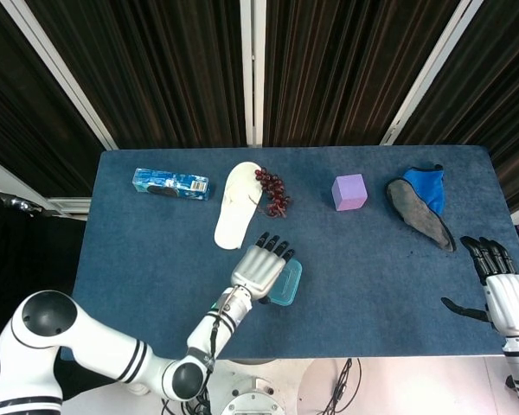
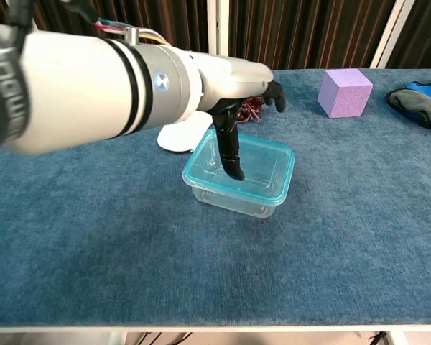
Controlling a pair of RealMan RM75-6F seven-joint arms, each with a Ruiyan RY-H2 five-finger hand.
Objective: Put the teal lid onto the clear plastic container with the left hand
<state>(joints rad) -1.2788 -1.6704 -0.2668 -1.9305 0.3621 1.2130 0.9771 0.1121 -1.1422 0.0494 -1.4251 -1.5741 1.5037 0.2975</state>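
The clear plastic container [image 2: 237, 200] stands near the table's front middle, with the teal lid [image 2: 262, 167] lying on its rim. In the head view my left hand [image 1: 261, 266] hovers over the container's [image 1: 286, 283] left part and hides much of it. In the chest view the left hand [image 2: 233, 86] is raised above the box with its fingers stretched out and its thumb pointing down over the lid. Whether the thumb touches the lid I cannot tell. It holds nothing. My right hand [image 1: 502, 290] rests at the table's right edge, fingers apart and empty.
Behind the container lie a white slipper [image 1: 236, 205] and a bunch of dark grapes [image 1: 272, 191]. A teal carton [image 1: 170, 183] is at the back left, a purple cube [image 2: 345, 92] at the back right, and a blue and grey shoe [image 1: 422, 207] further right.
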